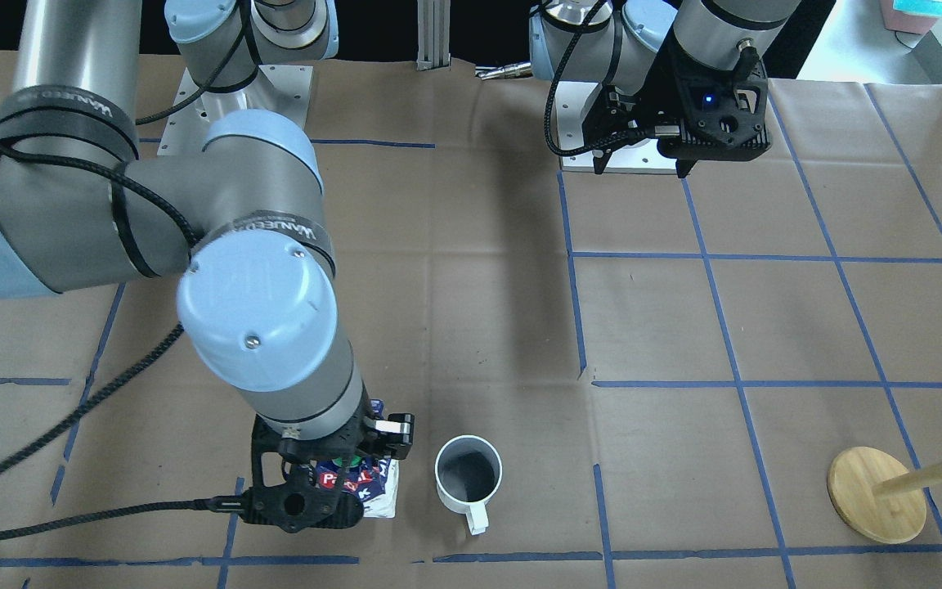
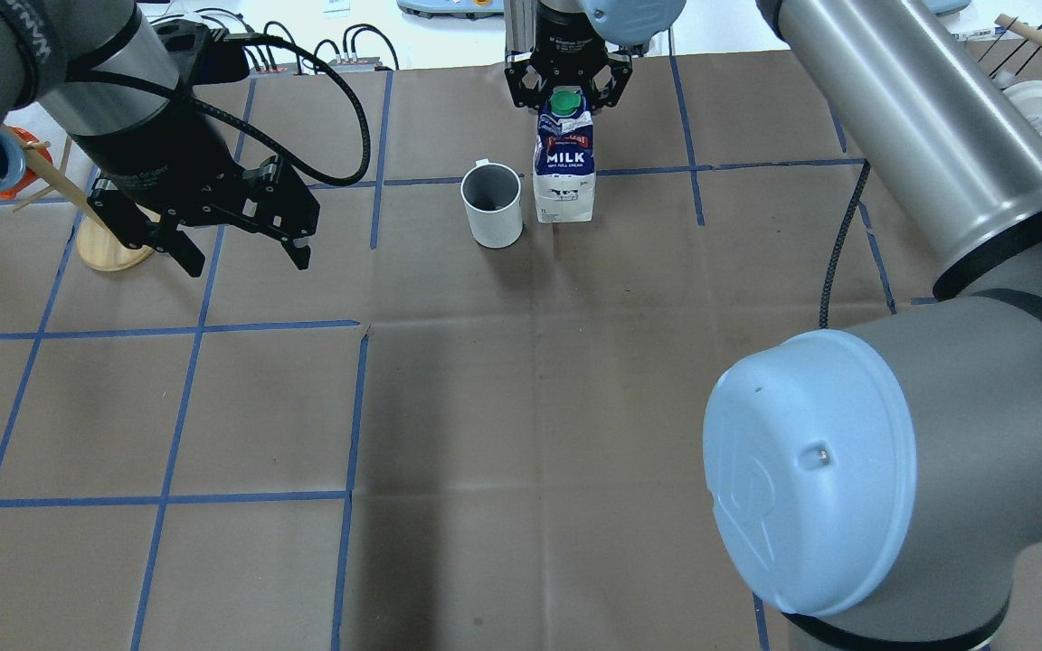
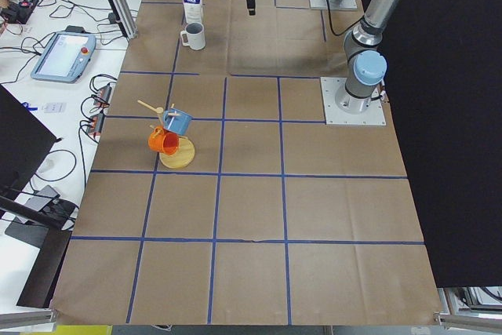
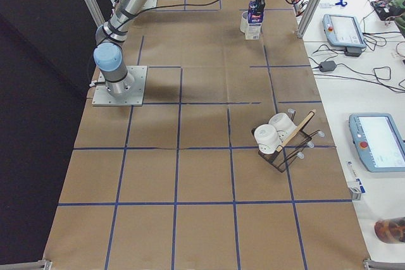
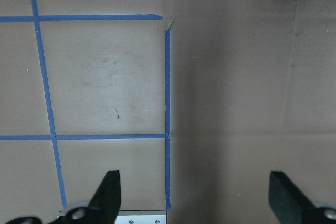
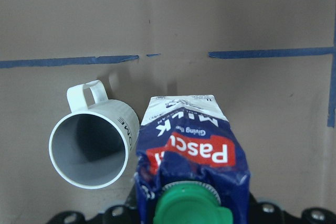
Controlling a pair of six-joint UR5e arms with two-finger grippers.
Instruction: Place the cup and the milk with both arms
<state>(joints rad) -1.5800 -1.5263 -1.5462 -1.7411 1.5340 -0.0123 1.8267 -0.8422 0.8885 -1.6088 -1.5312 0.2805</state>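
Observation:
The white cup (image 2: 491, 206) stands upright at the table's far side, handle away from the robot; it also shows in the front view (image 1: 468, 474) and the right wrist view (image 6: 89, 150). The blue and white milk carton (image 2: 564, 176) with a green cap stands right beside it, base a little above the table. My right gripper (image 2: 566, 104) reaches far across and sits around the carton's crumpled top (image 6: 184, 145), shut on it. My left gripper (image 2: 246, 262) hangs open and empty above bare table, well to the cup's left; its fingers (image 5: 110, 195) are wide apart.
A wooden mug tree (image 2: 109, 253) with a blue and an orange mug (image 3: 163, 140) stands at the table's far left. A rack with white cups (image 4: 278, 140) stands on the right side. Blue tape lines grid the brown table cover (image 2: 485, 407).

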